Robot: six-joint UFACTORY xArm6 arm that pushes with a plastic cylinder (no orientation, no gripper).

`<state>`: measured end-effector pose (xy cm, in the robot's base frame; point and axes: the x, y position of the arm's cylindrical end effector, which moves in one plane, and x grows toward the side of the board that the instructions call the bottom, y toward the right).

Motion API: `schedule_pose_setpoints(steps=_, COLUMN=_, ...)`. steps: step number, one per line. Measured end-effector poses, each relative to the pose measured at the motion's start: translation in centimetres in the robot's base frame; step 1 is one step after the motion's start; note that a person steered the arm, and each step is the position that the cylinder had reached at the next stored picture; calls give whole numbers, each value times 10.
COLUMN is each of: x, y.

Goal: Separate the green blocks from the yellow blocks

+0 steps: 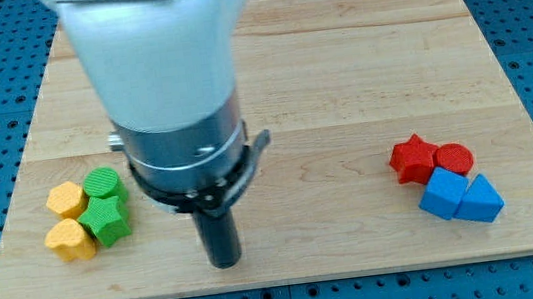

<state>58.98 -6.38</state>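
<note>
Two green blocks and two yellow blocks sit packed together at the view's lower left of the wooden board (339, 81). The green round block (103, 182) is above the green star block (105, 219). The yellow hexagon block (66, 199) is left of the green round block. The yellow heart block (69, 238) is left of the green star block. My tip (225, 261) is on the board to the right of this cluster, roughly a block's width or two from the green star, touching no block.
At the view's right sit a red star block (410, 158), a red round block (454, 159), a blue cube block (443, 193) and a blue triangular block (480, 199), all close together. The arm's wide body (163, 81) hides the board's upper left-centre.
</note>
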Motion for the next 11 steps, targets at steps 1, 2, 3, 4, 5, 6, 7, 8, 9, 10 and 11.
schedule_pose_setpoints(steps=1, x=3, y=-12)
schedule_pose_setpoints(steps=2, x=22, y=-68)
schedule_pose_setpoints(steps=3, x=12, y=-120)
schedule_pose_setpoints(steps=4, x=-12, y=-123)
schedule_pose_setpoints(steps=5, x=-29, y=-123)
schedule_pose_setpoints(steps=6, x=-40, y=-123)
schedule_pose_setpoints(steps=7, x=-40, y=-123)
schedule_pose_setpoints(steps=8, x=-22, y=-121)
schedule_pose_setpoints(steps=9, x=-42, y=-121)
schedule_pose_setpoints(steps=10, x=-69, y=-121)
schedule_pose_setpoints(steps=11, x=-97, y=-121)
